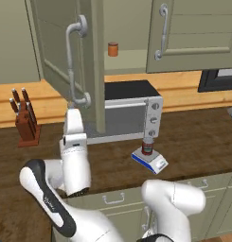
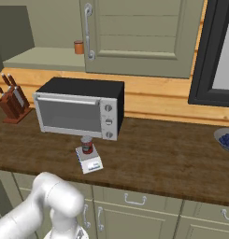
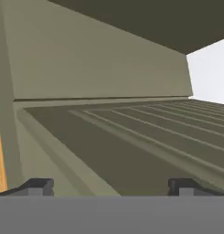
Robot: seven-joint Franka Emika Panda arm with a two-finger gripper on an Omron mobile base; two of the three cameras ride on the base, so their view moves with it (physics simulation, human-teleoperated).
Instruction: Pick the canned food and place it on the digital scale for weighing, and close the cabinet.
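The dark red canned food [image 1: 147,145] [image 2: 87,145] stands upright on the small digital scale [image 1: 154,163] [image 2: 91,165], on the counter in front of the toaster oven. The olive-green cabinet has its left door [image 1: 56,47] swung open towards me and its right door [image 1: 198,33] [image 2: 139,37] shut. My arm reaches up to the lower edge of the open door, below its curved silver handle [image 1: 71,61]. In the hand view my gripper [image 3: 111,185] is open, its fingertips [image 3: 38,185] wide apart, close against the door's panelled face with nothing between them.
A plain orange-brown cylinder [image 1: 112,49] [image 2: 78,47] sits on the open cabinet shelf. The silver toaster oven [image 1: 129,113] [image 2: 78,109] stands under the cabinet. A knife block [image 1: 25,120] [image 2: 10,100] is at the left, and a bowl of blueberries [image 2: 225,139] at the far right.
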